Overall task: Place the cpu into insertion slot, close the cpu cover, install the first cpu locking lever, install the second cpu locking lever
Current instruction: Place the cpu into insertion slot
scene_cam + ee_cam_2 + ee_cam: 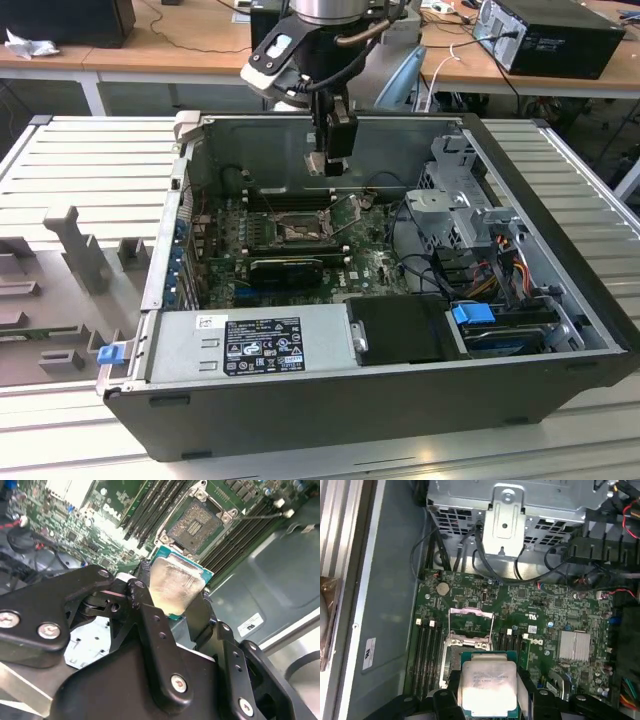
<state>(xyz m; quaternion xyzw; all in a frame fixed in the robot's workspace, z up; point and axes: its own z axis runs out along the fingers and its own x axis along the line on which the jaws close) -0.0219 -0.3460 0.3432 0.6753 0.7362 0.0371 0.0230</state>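
Gripper (337, 168) clamps cpu (489, 682); second wrist view: insertion slot (194, 525) bare.

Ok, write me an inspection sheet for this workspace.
Surface: slatted metal table carrying the open computer case.
Job's things: cpu held above the motherboard; insertion slot empty; cpu cover looks raised.
Clutter: grey fixture blocks at the exterior view's left.
Grippers: tool shut on the cpu, near the slot.
Cables: black cables by the drive cage; none across the slot.
Surroundings: wooden benches behind.
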